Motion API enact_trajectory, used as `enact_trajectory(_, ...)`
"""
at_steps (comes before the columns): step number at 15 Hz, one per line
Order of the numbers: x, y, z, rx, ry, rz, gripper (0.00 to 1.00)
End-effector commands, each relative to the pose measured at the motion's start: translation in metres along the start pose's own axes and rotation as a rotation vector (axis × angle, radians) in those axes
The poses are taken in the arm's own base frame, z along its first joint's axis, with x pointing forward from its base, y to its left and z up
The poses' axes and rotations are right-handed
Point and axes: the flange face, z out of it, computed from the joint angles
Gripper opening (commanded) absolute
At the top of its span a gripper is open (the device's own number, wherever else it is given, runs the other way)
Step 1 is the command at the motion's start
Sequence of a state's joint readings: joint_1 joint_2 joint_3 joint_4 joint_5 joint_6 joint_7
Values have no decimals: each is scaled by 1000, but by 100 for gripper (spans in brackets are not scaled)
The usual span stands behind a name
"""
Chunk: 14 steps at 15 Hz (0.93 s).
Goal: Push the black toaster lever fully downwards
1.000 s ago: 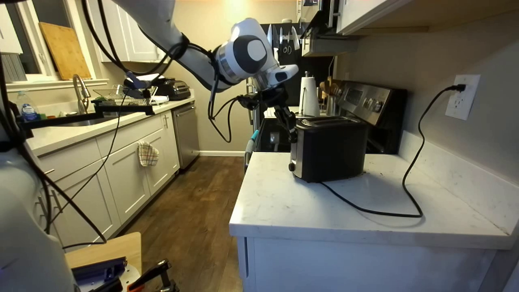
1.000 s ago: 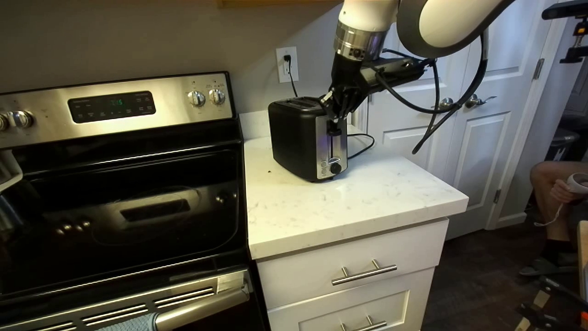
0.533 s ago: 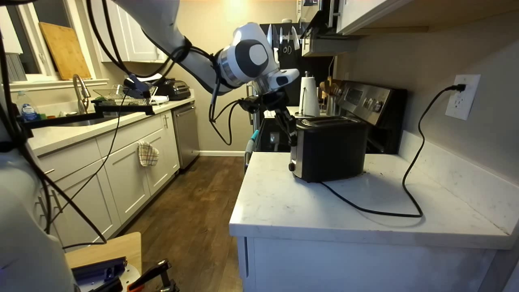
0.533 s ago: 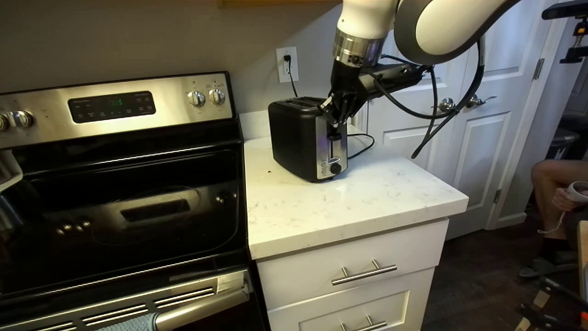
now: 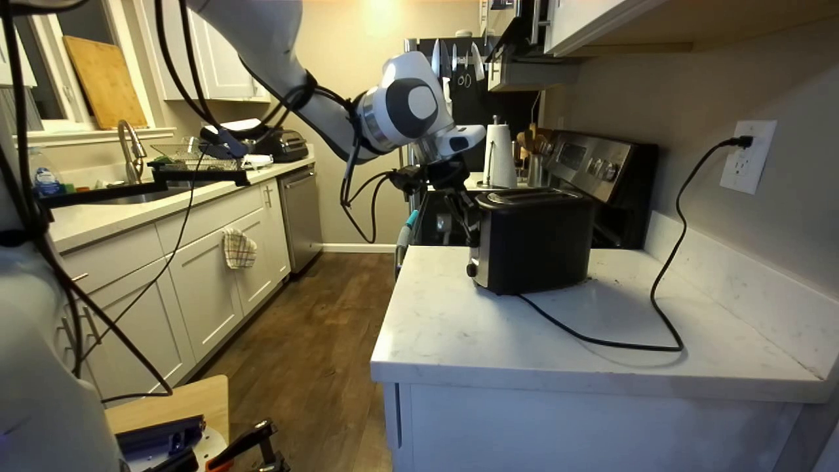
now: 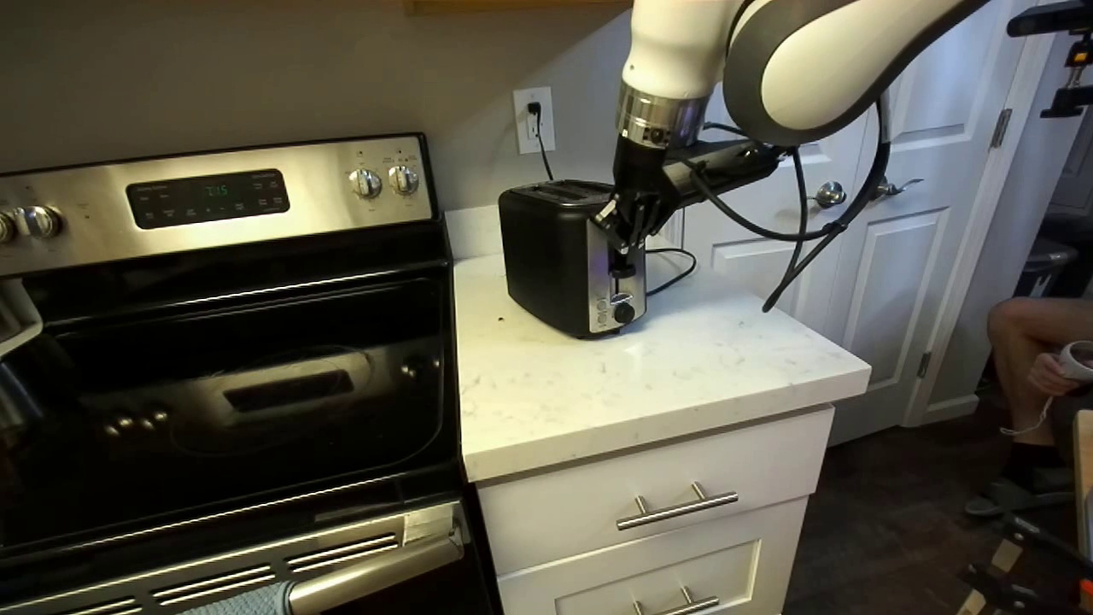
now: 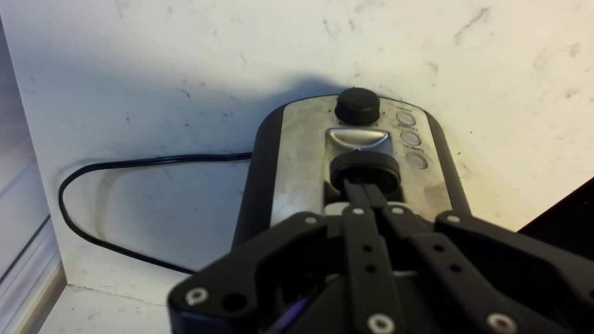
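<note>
The black toaster (image 5: 537, 246) stands upright on the white counter, also in an exterior view (image 6: 551, 256) and the wrist view (image 7: 260, 195). Its silver end face carries the lever (image 6: 624, 271), a wide black tab in a vertical slot, above a round black knob (image 6: 624, 313). The lever (image 7: 364, 160) sits just above the silver half-round plate in the wrist view. My gripper (image 7: 364, 189) is shut, fingertips together with nothing between them, and its tips rest on top of the lever. The gripper also shows in both exterior views (image 5: 472, 237) (image 6: 626, 248), pointing down against the end face.
The toaster's cord (image 5: 609, 342) loops over the counter (image 5: 446, 328) to a wall outlet (image 5: 747, 157). A black stove (image 6: 256, 376) adjoins the counter. Upper cabinets (image 5: 603, 23) hang above. A seated person (image 6: 1037, 359) is at the edge of an exterior view.
My gripper and arm have moved down along the toaster's end face. The lever has slid lower in its slot with the fingertips on it. The toaster body has not moved.
</note>
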State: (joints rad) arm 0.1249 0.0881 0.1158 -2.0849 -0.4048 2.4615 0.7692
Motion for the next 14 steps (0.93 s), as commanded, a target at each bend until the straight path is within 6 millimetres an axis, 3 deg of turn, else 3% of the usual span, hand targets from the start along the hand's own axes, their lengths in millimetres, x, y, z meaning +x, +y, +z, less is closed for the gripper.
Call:
enact_trajectory(1, 0, 0, 0, 0, 0, -2, 1)
enact_trajectory(10, 0, 0, 0, -1, 1, -5, 0)
enact_trajectory(14, -6, 2, 10, 12, 0, -2, 0)
